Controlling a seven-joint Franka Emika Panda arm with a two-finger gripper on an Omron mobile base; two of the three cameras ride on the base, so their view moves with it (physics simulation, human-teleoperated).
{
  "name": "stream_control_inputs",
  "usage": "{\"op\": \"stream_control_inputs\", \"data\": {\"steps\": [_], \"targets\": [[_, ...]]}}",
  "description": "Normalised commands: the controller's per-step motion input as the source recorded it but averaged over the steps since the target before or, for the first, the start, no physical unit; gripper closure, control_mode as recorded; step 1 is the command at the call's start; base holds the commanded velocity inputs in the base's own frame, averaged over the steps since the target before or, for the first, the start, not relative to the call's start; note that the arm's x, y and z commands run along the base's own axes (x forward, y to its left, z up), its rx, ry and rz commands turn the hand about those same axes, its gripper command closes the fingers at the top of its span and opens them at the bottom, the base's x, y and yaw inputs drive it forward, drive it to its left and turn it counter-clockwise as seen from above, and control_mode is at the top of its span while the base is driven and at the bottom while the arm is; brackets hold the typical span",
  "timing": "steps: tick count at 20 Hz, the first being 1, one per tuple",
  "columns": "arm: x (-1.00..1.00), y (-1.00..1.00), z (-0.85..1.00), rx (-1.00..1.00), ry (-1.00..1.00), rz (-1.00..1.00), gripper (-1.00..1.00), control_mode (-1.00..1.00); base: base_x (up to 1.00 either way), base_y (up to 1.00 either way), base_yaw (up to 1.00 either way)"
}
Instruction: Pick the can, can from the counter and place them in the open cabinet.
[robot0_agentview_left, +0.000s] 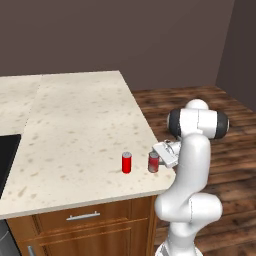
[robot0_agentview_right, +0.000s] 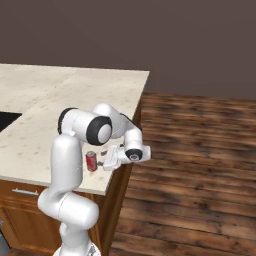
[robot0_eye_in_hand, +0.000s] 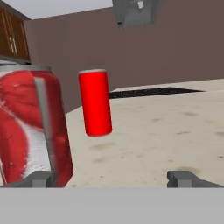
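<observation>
Two cans stand near the front right corner of the cream counter (robot0_agentview_left: 75, 115). The bright red can (robot0_agentview_left: 127, 162) is upright, a little left of the darker red can (robot0_agentview_left: 153, 162) with grey-white markings. My gripper (robot0_agentview_left: 159, 156) is level with the darker can (robot0_agentview_right: 91, 161) at its right side, fingers open and pointing at it. In the hand view this can (robot0_eye_in_hand: 30, 127) looms at the left, in line with the left fingertip (robot0_eye_in_hand: 41, 178) rather than centred between the jaws. The bright can (robot0_eye_in_hand: 95, 103) stands further off. Nothing is held. A brown wall cabinet (robot0_eye_in_hand: 11, 37) shows far off; I cannot tell whether it is open.
A black stovetop (robot0_agentview_left: 7, 155) lies at the counter's left. Brown drawers with silver handles (robot0_agentview_left: 82, 216) sit under the counter. The counter's right edge drops to a wooden floor (robot0_agentview_right: 200, 165). A grey range hood (robot0_eye_in_hand: 135, 11) hangs above the stovetop.
</observation>
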Motion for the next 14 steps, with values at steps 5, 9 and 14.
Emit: {"op": "stream_control_inputs", "data": {"steps": [5,9,14], "targets": [[-0.11,0.06,0.0,-0.01,0.03,-0.02,-1.0,-1.0,0.0,0.0,0.0],[-0.18,0.01,0.0,0.0,0.03,0.0,-1.0,-1.0,0.0,0.0,0.0],[-0.22,0.0,0.0,0.0,0.03,0.0,-1.0,-1.0,0.0,0.0,0.0]]}}
